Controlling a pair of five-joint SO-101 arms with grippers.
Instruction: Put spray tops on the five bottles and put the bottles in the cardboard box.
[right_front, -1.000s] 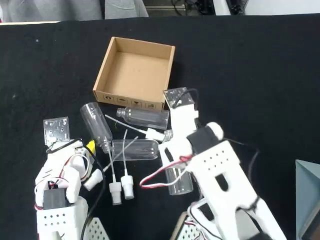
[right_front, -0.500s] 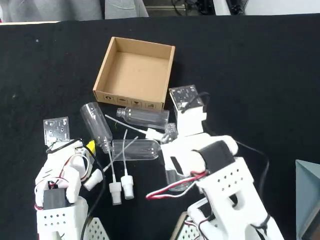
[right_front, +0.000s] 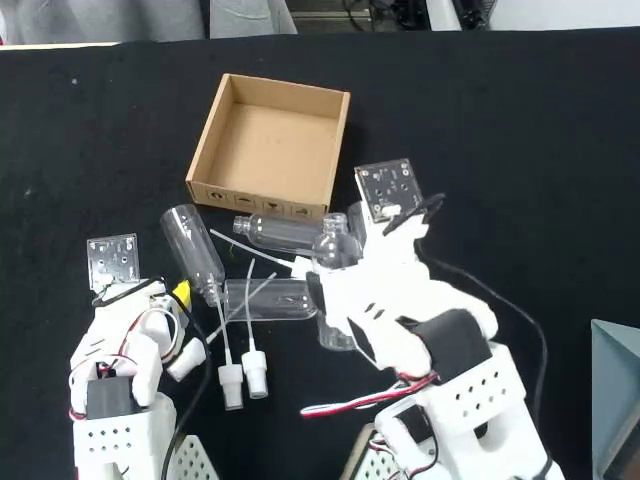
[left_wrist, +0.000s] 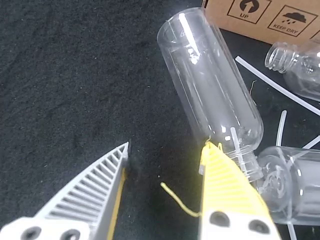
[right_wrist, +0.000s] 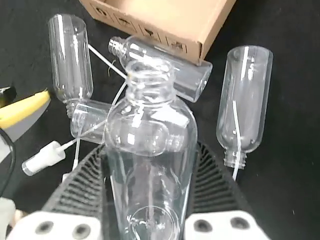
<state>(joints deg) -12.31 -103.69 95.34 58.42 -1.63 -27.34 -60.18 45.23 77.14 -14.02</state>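
1. The right gripper (right_wrist: 150, 147), at lower centre of the high view, is clamped on a clear bottle (right_wrist: 150, 170) that stands neck-up and uncapped.
2. The left gripper (left_wrist: 167, 150), at lower left, has its fingers apart and holds nothing. Its yellow finger (left_wrist: 225, 190) is just beside the neck of a lying bottle (left_wrist: 210, 85).
3. Three other bottles (right_front: 290, 235) lie on the black table (right_front: 520, 150) near the right arm.
4. Two spray tops (right_front: 232, 385) lie side by side between the arms, and a third spray top (right_front: 310, 268) is near the held bottle.
5. The cardboard box (right_front: 262, 195) sits open at upper left of centre, just behind the bottles.
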